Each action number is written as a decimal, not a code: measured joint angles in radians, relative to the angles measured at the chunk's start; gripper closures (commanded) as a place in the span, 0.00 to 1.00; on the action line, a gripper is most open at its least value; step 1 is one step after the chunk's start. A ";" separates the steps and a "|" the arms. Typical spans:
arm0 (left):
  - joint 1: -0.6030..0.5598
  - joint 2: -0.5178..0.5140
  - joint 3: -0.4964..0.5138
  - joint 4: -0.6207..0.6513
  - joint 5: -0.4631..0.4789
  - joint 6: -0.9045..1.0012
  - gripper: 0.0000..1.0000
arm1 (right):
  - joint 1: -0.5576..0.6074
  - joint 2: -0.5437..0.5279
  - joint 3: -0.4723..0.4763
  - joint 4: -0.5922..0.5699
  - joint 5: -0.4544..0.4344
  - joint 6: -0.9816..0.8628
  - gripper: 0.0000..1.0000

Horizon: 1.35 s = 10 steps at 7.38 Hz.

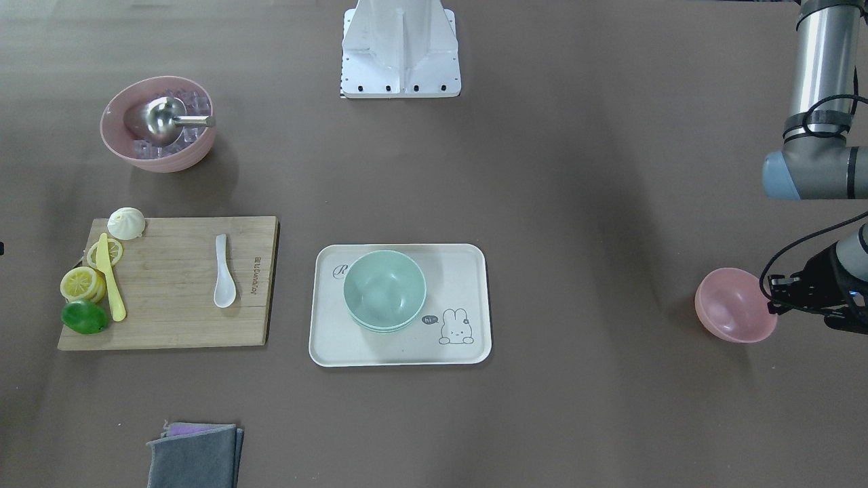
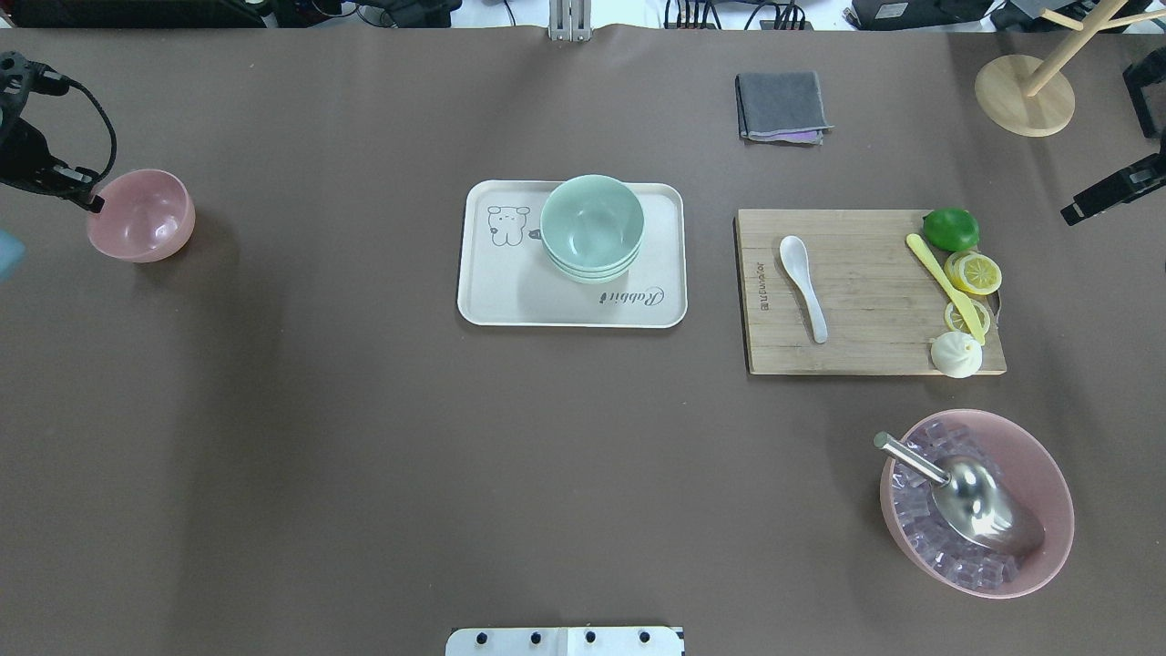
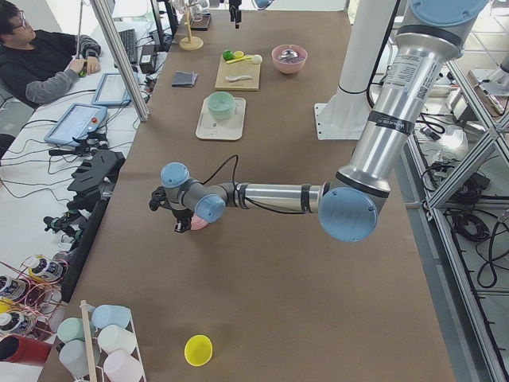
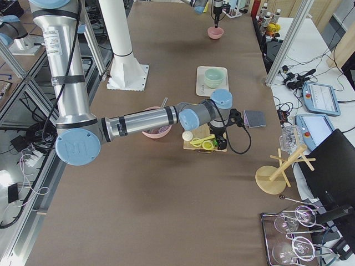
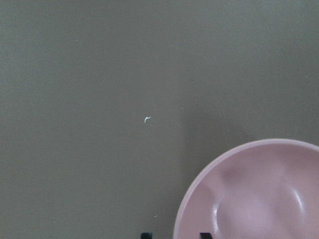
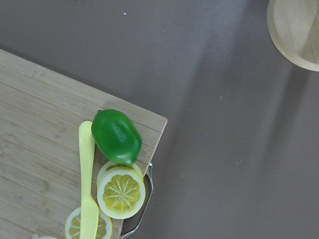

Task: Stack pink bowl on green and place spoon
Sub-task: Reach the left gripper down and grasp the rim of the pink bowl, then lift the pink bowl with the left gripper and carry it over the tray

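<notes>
Left claw (image 2: 93, 202) astride the rim of the pink bowl (image 2: 144, 216).
It is nearly closed; the bowl sits on the table (image 2: 364, 410), well apart from the green bowl (image 2: 592, 223); spoon (image 2: 803, 282) lies on the board (image 2: 865, 351); right claw (image 2: 1116, 191): cannot tell.

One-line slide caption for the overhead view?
Left pincer at the rim of the empty pink bowl; green bowls stacked on the tray, white spoon on the cutting board.

A small glossy pink bowl (image 2: 141, 216) sits open side up on the brown table (image 2: 364, 456), far toward the robot's left. Stacked pale green bowls (image 2: 592, 226) stand on a cream tray (image 2: 510, 301). A white soup spoon (image 2: 803, 284) lies on a wooden board (image 2: 865, 351).
</notes>
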 measured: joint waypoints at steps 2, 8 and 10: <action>-0.001 -0.002 -0.018 0.000 -0.024 -0.035 1.00 | 0.001 -0.001 0.004 0.000 0.000 0.001 0.00; 0.055 -0.186 -0.299 0.234 -0.076 -0.562 1.00 | 0.000 -0.001 0.009 0.001 0.002 0.017 0.00; 0.158 -0.330 -0.375 0.414 -0.002 -0.741 1.00 | 0.000 0.000 0.010 0.001 0.002 0.018 0.00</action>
